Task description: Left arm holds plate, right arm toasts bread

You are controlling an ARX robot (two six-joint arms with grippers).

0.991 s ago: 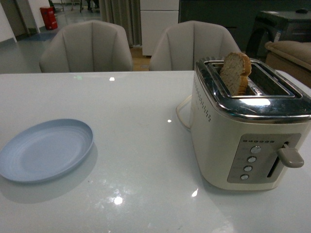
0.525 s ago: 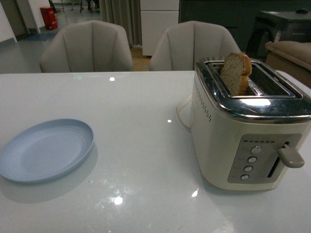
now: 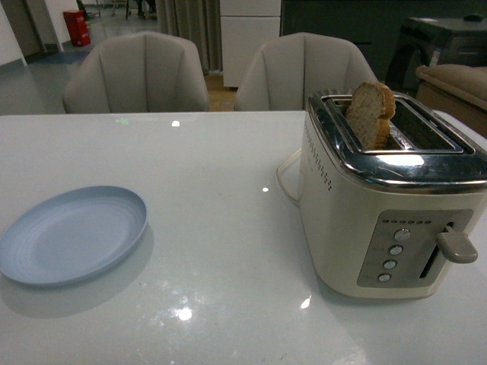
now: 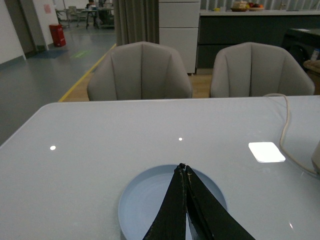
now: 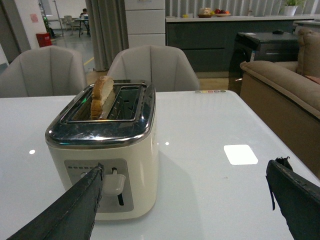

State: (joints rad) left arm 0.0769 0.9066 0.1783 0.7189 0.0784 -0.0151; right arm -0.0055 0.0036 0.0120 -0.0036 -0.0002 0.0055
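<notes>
On the glossy white table (image 3: 221, 175), the tan crusted bread slice (image 3: 370, 114) is standing in the cream toaster (image 3: 384, 205), the right gripper (image 5: 185, 200) gaping wide, the left gripper (image 4: 184, 172) pinched together above the pale blue plate (image 3: 72, 236).

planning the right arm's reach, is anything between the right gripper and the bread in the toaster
Nothing visible blocks it. In the right wrist view the right gripper is open, with only bare table between it and the toaster. The bread stands upright in one slot, its top poking out and uncovered.
</notes>
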